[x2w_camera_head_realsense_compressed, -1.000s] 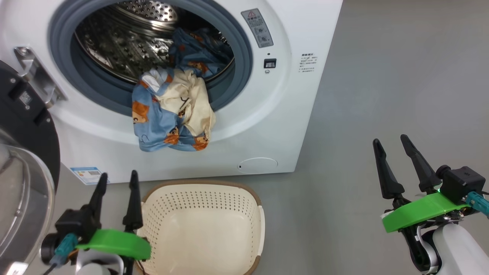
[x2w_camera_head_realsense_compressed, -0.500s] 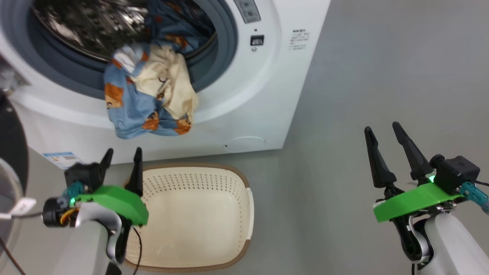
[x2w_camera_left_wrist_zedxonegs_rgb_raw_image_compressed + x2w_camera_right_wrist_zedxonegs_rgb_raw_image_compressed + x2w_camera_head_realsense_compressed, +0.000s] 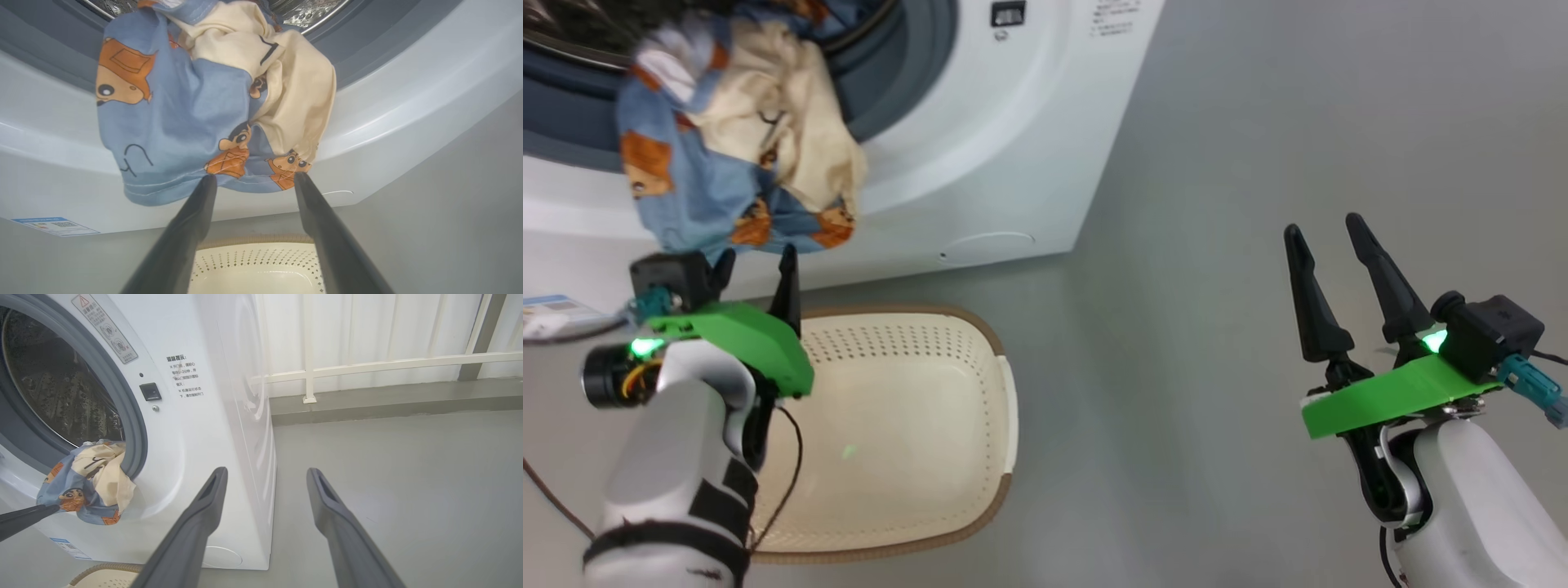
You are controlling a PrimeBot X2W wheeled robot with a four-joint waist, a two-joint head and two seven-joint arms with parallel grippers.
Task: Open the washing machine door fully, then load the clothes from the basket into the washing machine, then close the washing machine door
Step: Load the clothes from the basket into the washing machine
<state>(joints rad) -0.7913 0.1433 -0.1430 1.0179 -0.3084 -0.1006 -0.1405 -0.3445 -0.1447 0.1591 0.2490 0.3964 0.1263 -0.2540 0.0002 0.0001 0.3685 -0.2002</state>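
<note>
One clothes bundle [image 3: 184, 122] is hanging off the washing machine [image 3: 388, 122] lip; left gripper [image 3: 255, 176], gaping empty beneath, should be biting high.

I see a smooth grey floor [image 3: 1217, 204]. The big white washing machine [image 3: 980, 122] stands right on it. Just in front of the machine, the little cream basket [image 3: 992, 347] sits on the floor too. It is close to the machine but not touching it, and I can see its bare bottom. To the right of both, the floor is plain grey. Far back, in the right wrist view, a low grey step [image 3: 388, 404] runs along the floor, with a white rail [image 3: 388, 363] on it.
</note>
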